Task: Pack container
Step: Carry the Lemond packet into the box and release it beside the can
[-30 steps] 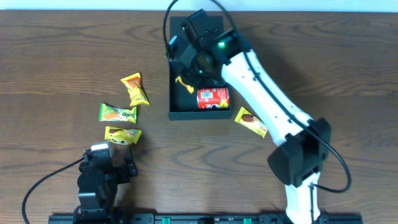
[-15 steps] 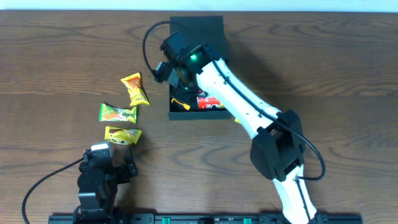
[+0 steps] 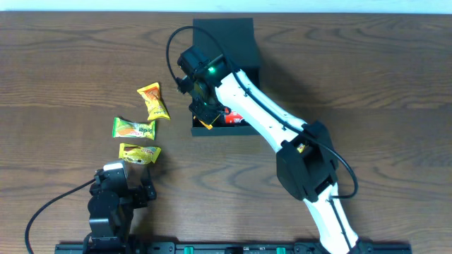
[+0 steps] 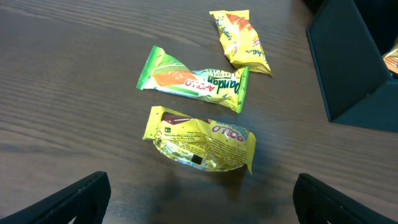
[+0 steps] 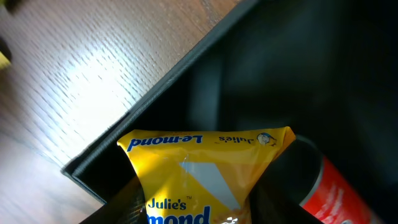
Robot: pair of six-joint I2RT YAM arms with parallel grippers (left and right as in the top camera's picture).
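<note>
The container (image 3: 200,131) is a dark teal-green box with its lid flap (image 3: 223,34) open at the far side. My right gripper (image 3: 205,113) is shut on a yellow Julie's snack packet (image 3: 206,122) and holds it inside the box's front left corner. In the right wrist view the packet (image 5: 205,168) hangs between the fingers (image 5: 199,208), above the box's floor. A red Pringles can (image 3: 237,117) lies in the box beside it, also in the right wrist view (image 5: 348,190). My left gripper (image 3: 119,185) is open and empty at the table's front left, also in the left wrist view (image 4: 199,202).
Three snack packets lie on the table left of the box: an orange-yellow one (image 3: 152,101), a green one (image 3: 134,128) and a yellow one (image 3: 139,152). The left wrist view shows them (image 4: 239,38), (image 4: 194,78), (image 4: 202,138) and the box's corner (image 4: 348,68).
My right arm has swung left and come down into the box's front left corner with the yellow packet. It now covers the packet that lay right of the box. The left arm has not moved.
</note>
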